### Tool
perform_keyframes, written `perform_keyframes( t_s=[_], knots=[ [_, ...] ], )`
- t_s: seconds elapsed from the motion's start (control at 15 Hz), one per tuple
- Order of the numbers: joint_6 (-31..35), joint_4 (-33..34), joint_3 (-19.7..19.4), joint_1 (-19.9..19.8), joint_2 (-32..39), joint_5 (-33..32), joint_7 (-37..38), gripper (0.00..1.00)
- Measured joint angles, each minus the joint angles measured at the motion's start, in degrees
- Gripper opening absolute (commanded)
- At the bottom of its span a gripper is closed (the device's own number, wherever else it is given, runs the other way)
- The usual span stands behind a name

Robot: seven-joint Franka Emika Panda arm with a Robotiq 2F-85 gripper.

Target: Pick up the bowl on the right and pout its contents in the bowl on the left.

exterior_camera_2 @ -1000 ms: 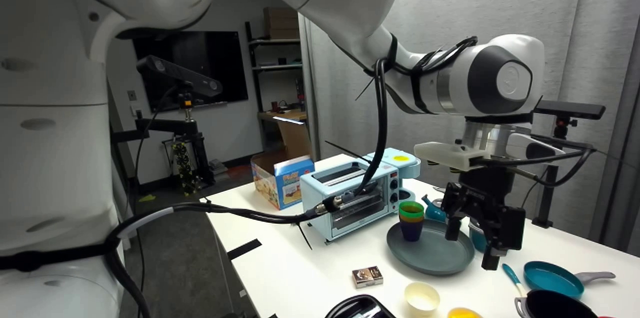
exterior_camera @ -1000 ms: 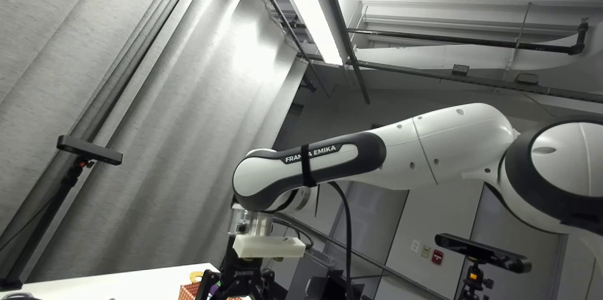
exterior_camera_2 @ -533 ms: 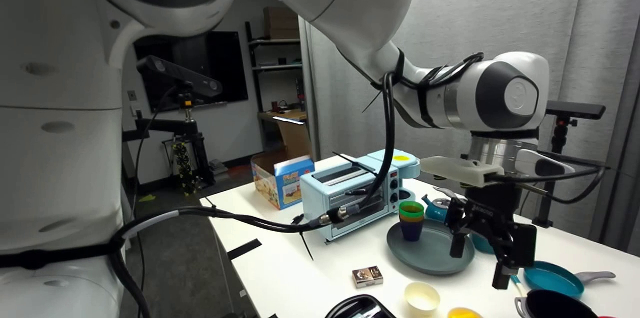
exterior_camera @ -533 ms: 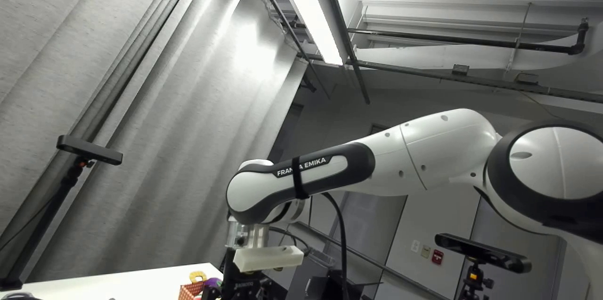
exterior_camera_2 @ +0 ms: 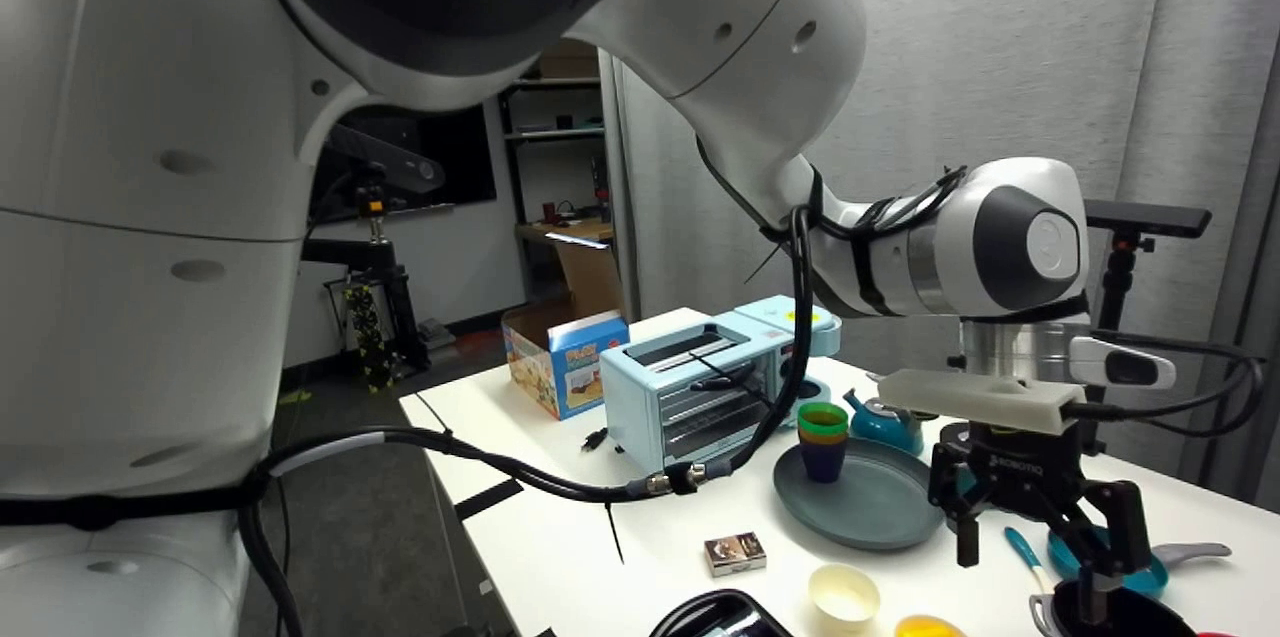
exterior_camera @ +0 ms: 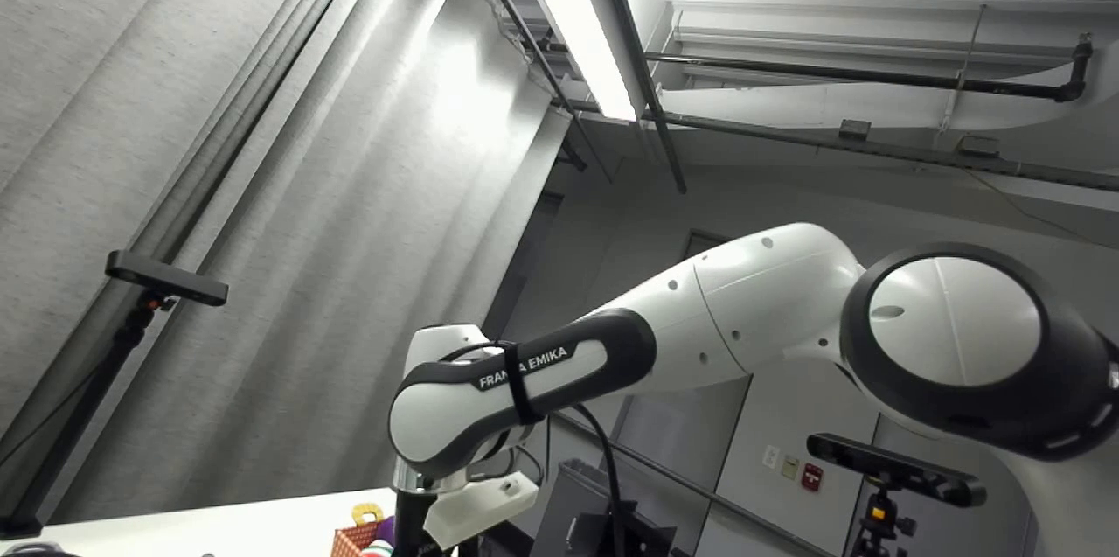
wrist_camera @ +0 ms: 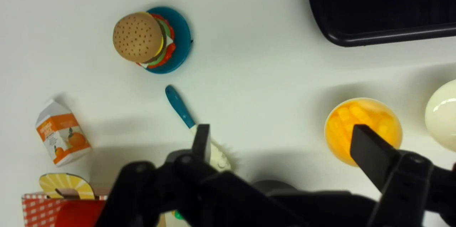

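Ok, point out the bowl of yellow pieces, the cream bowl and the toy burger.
Bowl of yellow pieces point(wrist_camera: 363, 99): in the wrist view, on its rim.
Cream bowl point(exterior_camera_2: 844, 593): in an exterior view, on its bare inside.
Toy burger point(wrist_camera: 138, 37): in the wrist view, on its seeded top bun.

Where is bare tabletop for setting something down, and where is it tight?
In the wrist view, a broad patch lies between the burger, black tray, filled bowl and utensil. In an exterior view, the toaster oven and small box border another; the pot and pan crowd together near the pincer. The filled bowl and cream bowl sit close.
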Motion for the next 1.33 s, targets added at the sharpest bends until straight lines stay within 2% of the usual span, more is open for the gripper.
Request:
perform_keyframes(
  t_s=[0.47, 0.87, 1.07, 1.33],
  knots=[
    [13.07, -0.07, 0.01, -0.04, 3.85, -0.34, -7.44, 1.0],
    [22.58, -0.47, 0.76, -1.56, 8.01, 3.95, -12.47, 1.0],
    [25.38, -1.24, 1.49, -2.3, 9.55, 6.22, -14.39, 1.0],
    [25.88, -1.64, 2.27, -2.4, 10.69, 7.36, -14.86, 1.0]
  ],
)
